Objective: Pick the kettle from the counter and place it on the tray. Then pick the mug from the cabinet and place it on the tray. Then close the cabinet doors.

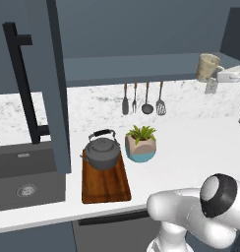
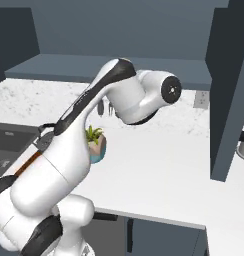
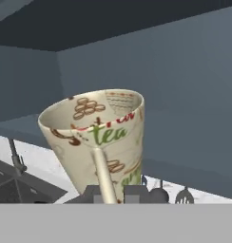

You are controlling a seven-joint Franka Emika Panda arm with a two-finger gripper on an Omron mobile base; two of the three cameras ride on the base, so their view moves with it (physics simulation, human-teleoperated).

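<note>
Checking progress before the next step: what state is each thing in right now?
Kettle: upright on the tray.
Mug: held tilted in the claw, in front of the cabinet shelf.
Claw: shut on the mug.
Left cabinet door: open.
Right cabinet door: open.
Plant pot: upright on the counter beside the tray.

Kettle (image 1: 102, 151) on tray (image 1: 106, 184); mug (image 1: 208, 67) tilted.

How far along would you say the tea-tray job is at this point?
Done: the kettle sits on the tray. In hand: the gripper holds the mug by the cabinet shelf. Left: setting the mug on the tray and closing the open cabinet door.
</note>
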